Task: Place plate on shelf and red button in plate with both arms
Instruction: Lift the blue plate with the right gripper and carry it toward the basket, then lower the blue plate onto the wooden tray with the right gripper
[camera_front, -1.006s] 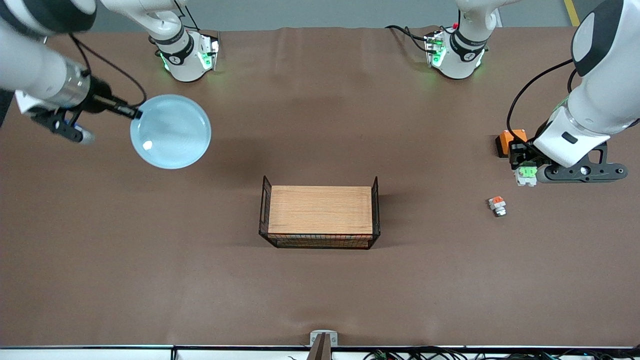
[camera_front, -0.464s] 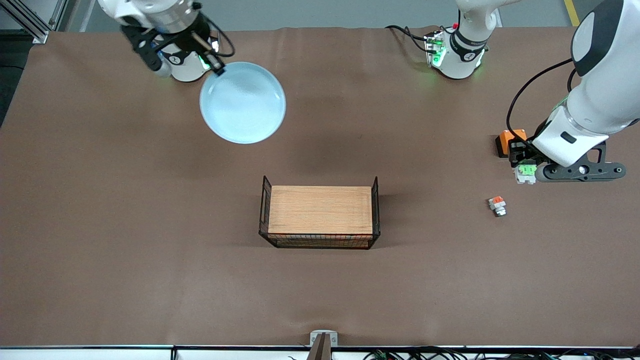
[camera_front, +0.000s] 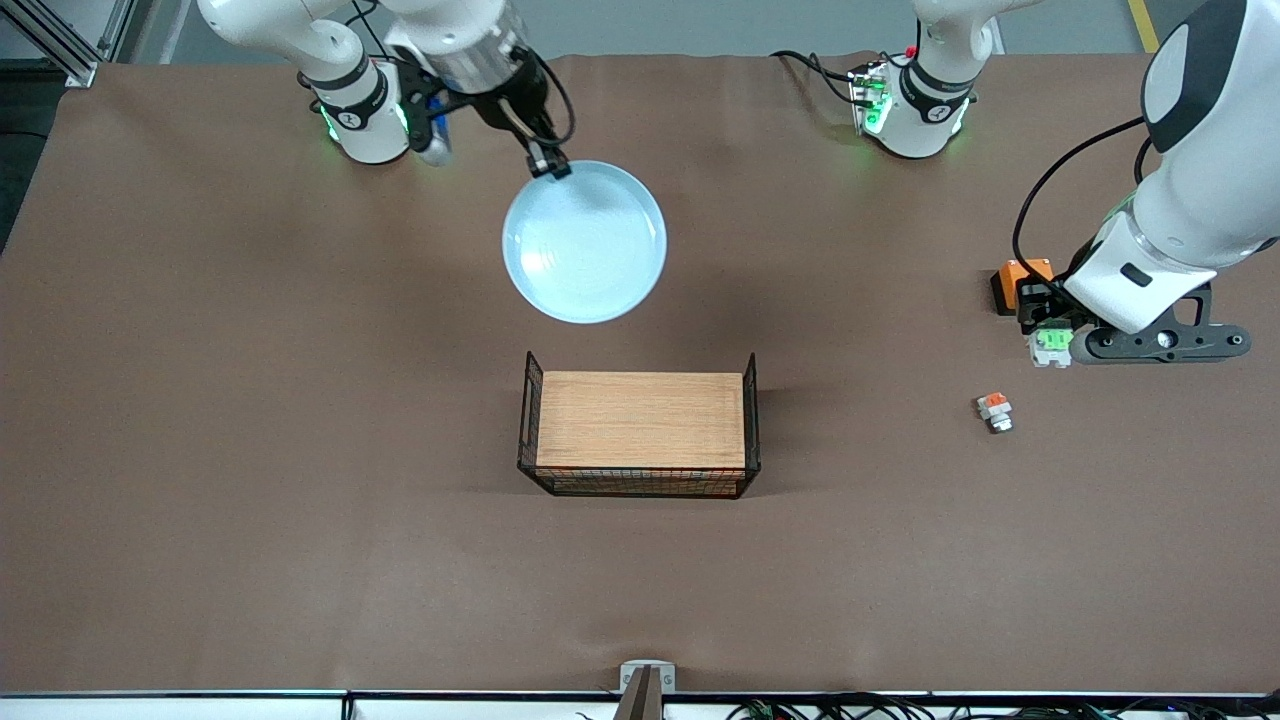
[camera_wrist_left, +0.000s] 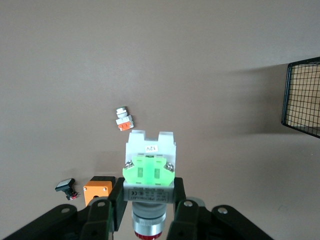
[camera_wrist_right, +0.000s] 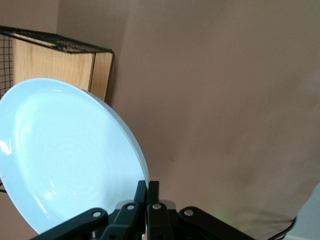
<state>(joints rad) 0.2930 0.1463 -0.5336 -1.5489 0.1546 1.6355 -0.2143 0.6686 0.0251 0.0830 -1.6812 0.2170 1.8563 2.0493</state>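
Wooden-topped wire rack (camera_front: 640, 433) mid-table; orange box (camera_front: 1012, 281) & orange-tab module (camera_front: 995, 411) nr left gripper (camera_front: 1048, 330).

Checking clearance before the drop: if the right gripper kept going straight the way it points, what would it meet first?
Likely the bare table top, judging by the right gripper and its plate; depth is unclear.

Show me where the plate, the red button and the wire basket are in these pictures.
plate (camera_front: 585, 245), front view, middle of its inner face.
red button (camera_wrist_left: 149, 172), left wrist view, on its green tab.
wire basket (camera_front: 528, 400), front view, on its end wall.
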